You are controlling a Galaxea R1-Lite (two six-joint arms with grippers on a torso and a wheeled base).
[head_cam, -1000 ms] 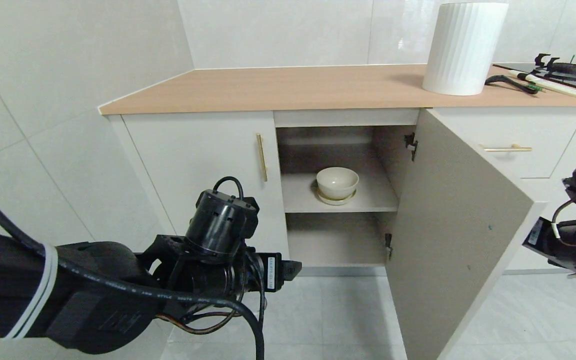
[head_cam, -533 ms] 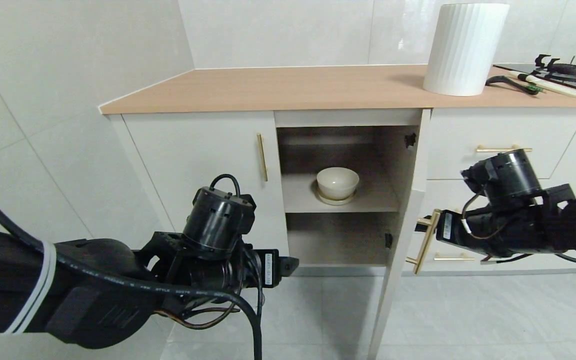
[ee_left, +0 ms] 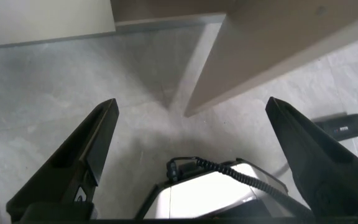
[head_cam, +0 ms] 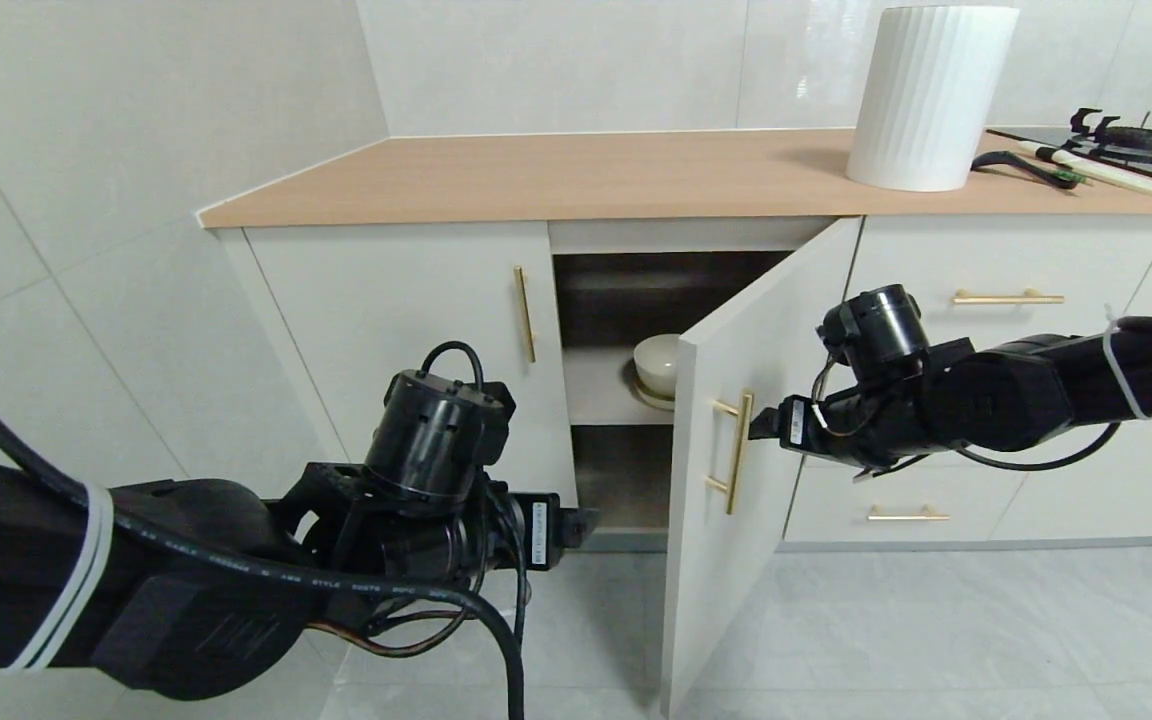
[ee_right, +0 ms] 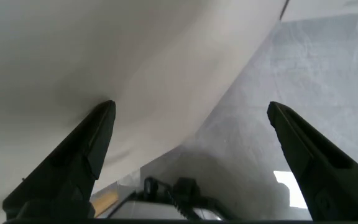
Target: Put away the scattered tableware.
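Cream bowl [head_cam: 656, 362] in half-shut cupboard [head_cam: 676, 235] (left end effector [ee_left: 191, 102], right end effector [ee_right: 191, 104]: released, empty)

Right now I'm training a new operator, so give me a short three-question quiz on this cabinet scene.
1. True or false: the cabinet door is fully shut.
2. What sits on the shelf inside?
3. The right gripper, beside the door's handle, is: A) open B) shut on the handle C) shut on the door's edge.
Key: 1 false, it stands partly open. 2 a bowl on a plate. 3 A.
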